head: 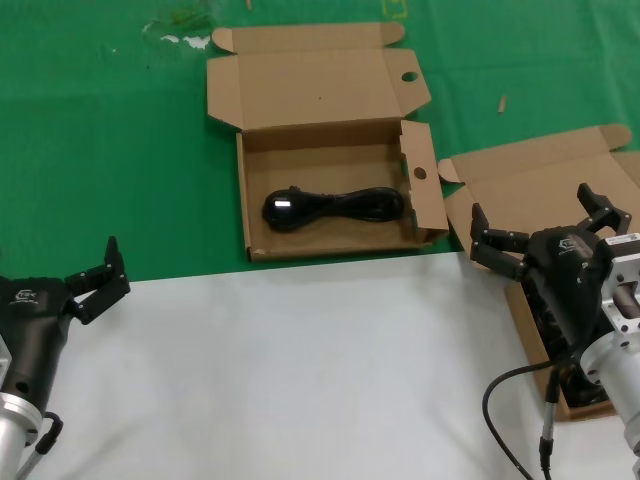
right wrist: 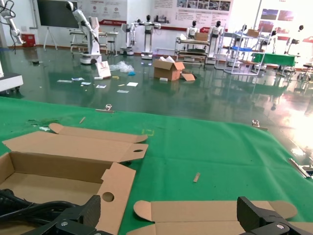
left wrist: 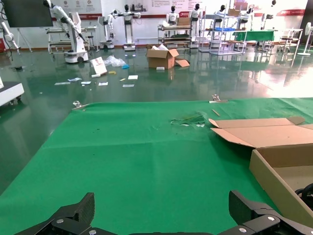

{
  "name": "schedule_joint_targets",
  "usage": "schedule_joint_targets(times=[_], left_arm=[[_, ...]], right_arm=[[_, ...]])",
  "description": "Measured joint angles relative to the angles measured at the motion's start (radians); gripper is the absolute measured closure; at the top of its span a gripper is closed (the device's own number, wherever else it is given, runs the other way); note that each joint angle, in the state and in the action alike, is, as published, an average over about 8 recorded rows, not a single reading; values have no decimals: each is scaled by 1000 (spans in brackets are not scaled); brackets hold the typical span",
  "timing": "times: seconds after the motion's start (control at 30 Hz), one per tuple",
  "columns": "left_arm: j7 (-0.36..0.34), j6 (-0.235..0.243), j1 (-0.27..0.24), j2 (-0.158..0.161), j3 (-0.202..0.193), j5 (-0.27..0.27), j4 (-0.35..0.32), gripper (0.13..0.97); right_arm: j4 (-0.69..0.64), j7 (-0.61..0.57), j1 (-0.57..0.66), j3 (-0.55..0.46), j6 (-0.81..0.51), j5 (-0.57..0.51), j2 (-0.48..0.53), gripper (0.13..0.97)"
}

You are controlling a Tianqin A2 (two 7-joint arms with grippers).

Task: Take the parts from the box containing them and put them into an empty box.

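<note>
Green cloth covers the back of the desk. One black cable [head: 335, 206] lies in the round-holed box [head: 330, 235]. Right gripper [head: 545, 228], jaws apart, hovers above the plain-flapped box [head: 535, 170], probably hiding the remaining cables; descending blind, it could snag a flap. Left gripper [head: 98, 280] waits, jaws apart.

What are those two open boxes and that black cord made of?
Both the box with round-holed flaps and the plain-flapped box look like matte brown corrugated cardboard, judging by the folded creases and raw edges. The power cable seems rubber or plastic coated; a small shiny highlight shows on its plug end.
</note>
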Motion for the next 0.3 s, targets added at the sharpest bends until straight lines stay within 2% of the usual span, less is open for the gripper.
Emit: schedule_joint_targets(times=[0.3], left_arm=[[0,0,0,0,0,0,0,132]], right_arm=[[0,0,0,0,0,0,0,129]])
